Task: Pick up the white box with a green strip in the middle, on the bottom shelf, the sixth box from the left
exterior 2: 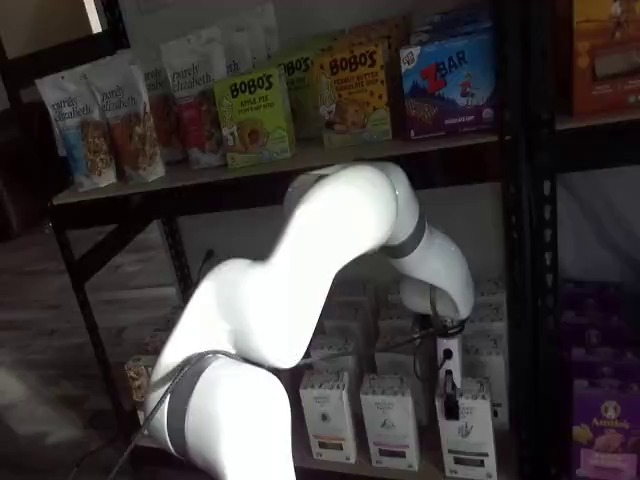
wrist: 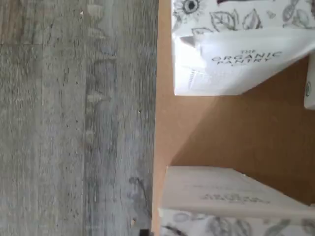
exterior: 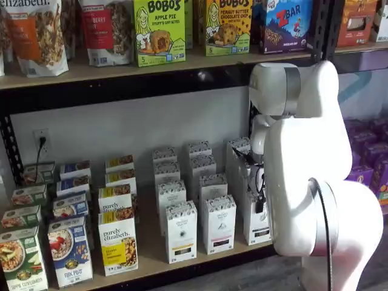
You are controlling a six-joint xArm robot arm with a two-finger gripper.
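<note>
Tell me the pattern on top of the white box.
White box: dark speckled band, best in a shelf view.

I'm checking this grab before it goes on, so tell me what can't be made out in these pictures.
- End effector: in a shelf view only dark fingers show above the white box; open or shut cannot be told.
- In a shelf view the arm covers part of the white box.
- Wrist view: the Organic Pantry box is cut off by the edge; small print is blurred.

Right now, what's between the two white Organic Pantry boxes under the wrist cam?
Nothing. The wrist view shows only bare shelf board between the lettered box and the other box.
</note>
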